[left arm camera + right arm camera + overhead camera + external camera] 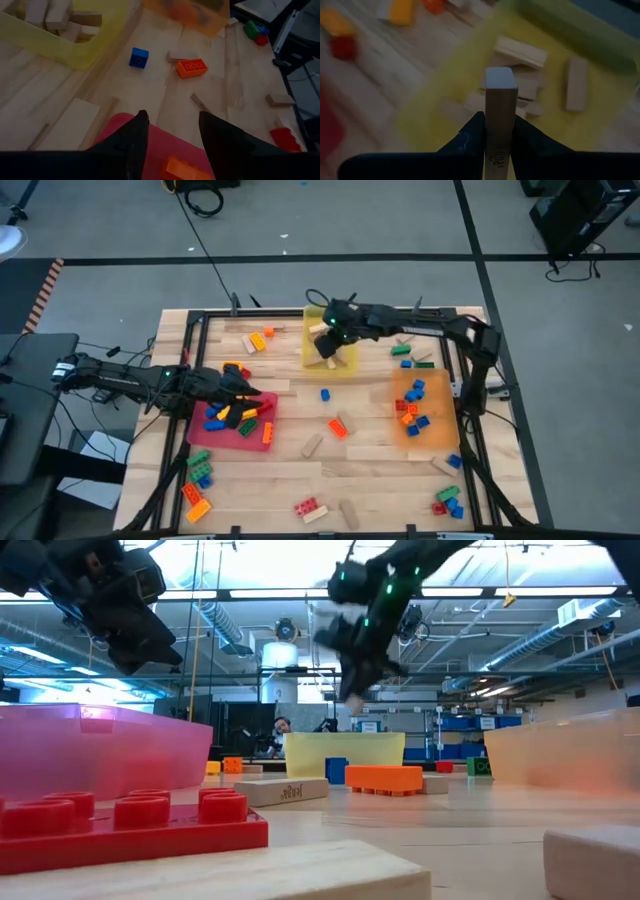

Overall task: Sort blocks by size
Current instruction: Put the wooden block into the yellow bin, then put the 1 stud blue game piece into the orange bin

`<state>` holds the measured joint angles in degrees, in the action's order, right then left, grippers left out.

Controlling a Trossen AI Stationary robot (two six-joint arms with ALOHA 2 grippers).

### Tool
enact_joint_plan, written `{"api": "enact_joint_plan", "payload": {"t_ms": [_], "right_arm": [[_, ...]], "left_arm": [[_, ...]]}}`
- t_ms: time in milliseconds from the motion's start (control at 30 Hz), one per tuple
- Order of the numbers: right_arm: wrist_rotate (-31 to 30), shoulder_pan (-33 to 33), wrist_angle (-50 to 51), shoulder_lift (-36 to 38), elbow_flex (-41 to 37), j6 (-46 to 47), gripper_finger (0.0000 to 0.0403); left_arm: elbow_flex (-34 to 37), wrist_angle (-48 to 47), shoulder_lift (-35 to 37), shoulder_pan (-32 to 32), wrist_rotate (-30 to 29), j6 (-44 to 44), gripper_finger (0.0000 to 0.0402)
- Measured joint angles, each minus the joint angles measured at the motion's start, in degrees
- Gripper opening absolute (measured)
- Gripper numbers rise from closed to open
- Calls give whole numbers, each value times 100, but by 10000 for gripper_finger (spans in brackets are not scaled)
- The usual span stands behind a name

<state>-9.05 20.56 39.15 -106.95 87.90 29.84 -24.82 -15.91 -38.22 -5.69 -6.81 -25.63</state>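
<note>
A plain tan wooden rectangular block (pixel 498 115) is clenched upright in the right end effector (pixel 497 132) above the yellow tray (pixel 345 366), which already holds several wooden blocks. The left end effector (pixel 170 132) hangs parted and empty over the red tray (pixel 262 442). All three trays hold blocks, but many bricks are still scattered on the worktop (pixel 380 455), so sorting looks roughly midway.

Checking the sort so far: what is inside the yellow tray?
Plain tan wooden blocks lie piled inside the yellow tray. The right hand, shut on another wooden block above it, covers part of the pile.
</note>
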Motion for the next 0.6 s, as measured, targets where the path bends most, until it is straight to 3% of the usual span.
{"api": "enact_joint_plan", "payload": {"t_ms": [167, 400, 600], "right_arm": [[170, 232, 3, -482, 0, -115, 78], [564, 251, -12, -650, -2, -156, 179], [572, 277, 120, -425, -2, -156, 228]], "left_arm": [[0, -2, 0, 0, -77, 3, 184], [0, -14, 0, 0, -79, -2, 184], [0, -26, 0, 0, -77, -4, 184]]}}
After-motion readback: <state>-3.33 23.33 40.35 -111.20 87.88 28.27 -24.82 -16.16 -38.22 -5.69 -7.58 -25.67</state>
